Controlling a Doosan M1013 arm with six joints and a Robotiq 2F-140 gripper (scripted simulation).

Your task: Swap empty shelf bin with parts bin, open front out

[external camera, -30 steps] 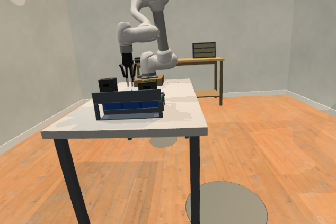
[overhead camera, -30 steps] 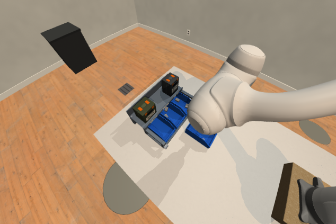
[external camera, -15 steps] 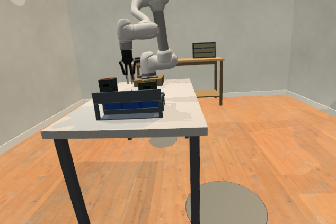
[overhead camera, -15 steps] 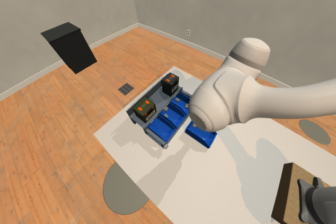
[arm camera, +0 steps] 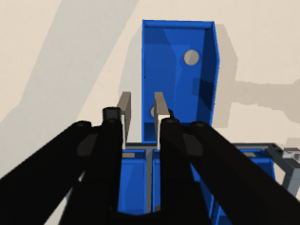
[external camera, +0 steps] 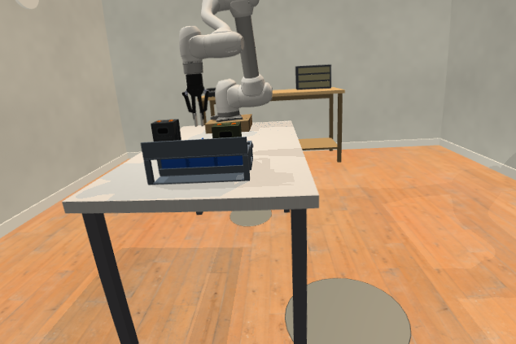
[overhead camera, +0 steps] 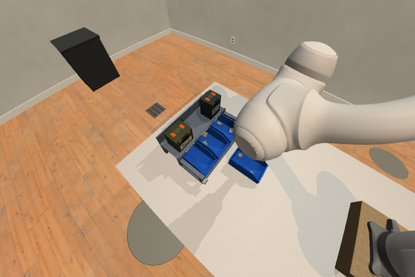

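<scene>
The open blue bin [overhead camera: 248, 167] [arm camera: 182, 84] on the table lies in front of the shelf [external camera: 191, 149] [arm camera: 252, 145], one short end close to it. A round grey part [overhead camera: 239, 155] [arm camera: 191, 57] lies in it; another is partly behind a finger in the wrist view. My gripper [external camera: 198, 122] [arm camera: 142, 104] points down above the bin's long left wall, open by a small gap, one finger on each side of that wall's line, holding nothing. The top view hides it behind the arm. The empty blue bin [overhead camera: 199, 160] stands at the shelf's near end.
On the shelf, a middle bin [overhead camera: 216, 143] and a far bin [overhead camera: 224, 126] hold grey parts. A green case [overhead camera: 179, 134] [external camera: 227, 129] and a black case [overhead camera: 210, 104] [external camera: 165, 130] stand on the board above. The robot's base block [overhead camera: 351, 233] is at the table's other end.
</scene>
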